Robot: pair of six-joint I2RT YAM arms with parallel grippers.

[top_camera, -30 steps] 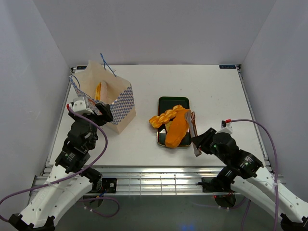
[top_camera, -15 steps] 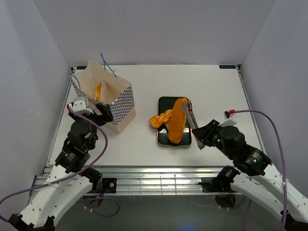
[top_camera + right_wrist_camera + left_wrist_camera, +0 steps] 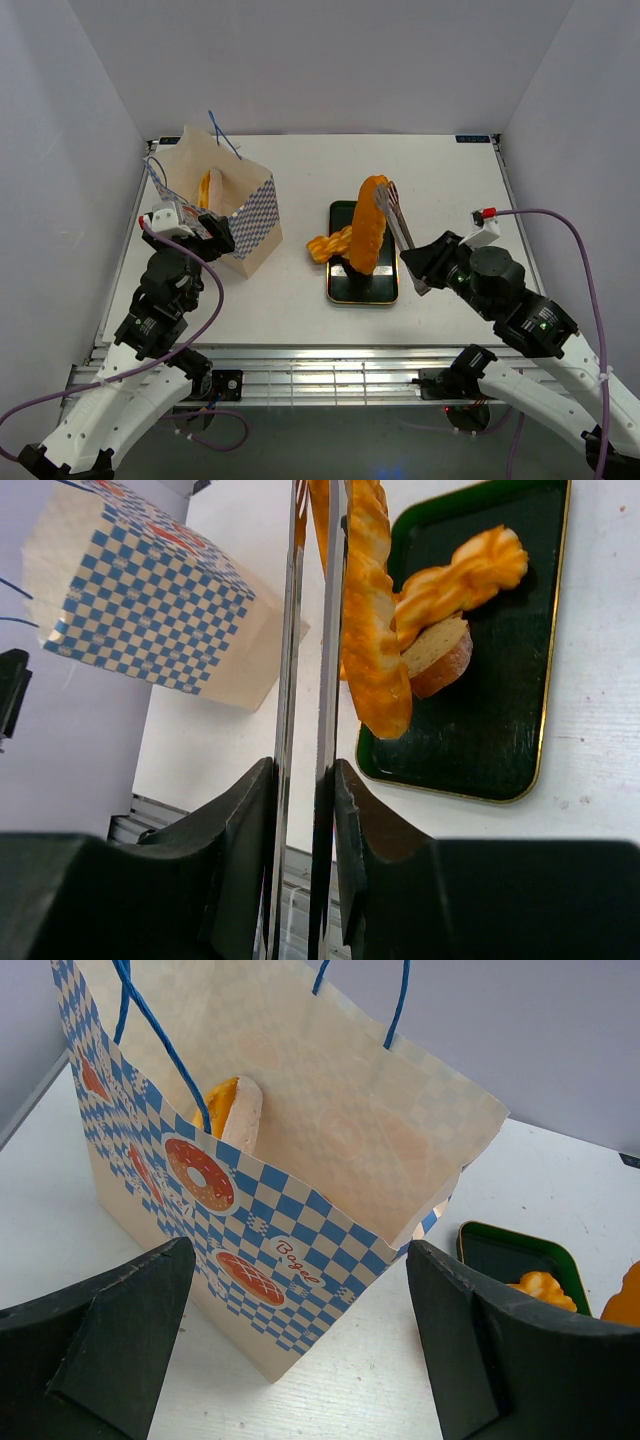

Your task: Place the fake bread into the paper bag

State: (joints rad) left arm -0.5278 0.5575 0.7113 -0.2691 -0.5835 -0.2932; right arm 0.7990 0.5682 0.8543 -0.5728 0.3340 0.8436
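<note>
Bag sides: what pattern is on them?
The bag has blue-and-white checks with doughnut and bread pictures; the left wrist view shows it best.

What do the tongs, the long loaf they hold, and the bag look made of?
Tongs: metal, judging by the mirror-bright silver strips.
Long loaf: probably hard plastic, with even orange colour, a moulded crust pattern and a slight gloss.
Bag: thin matte paper, creased, with printed blue checks and light glowing through its wall.
</note>
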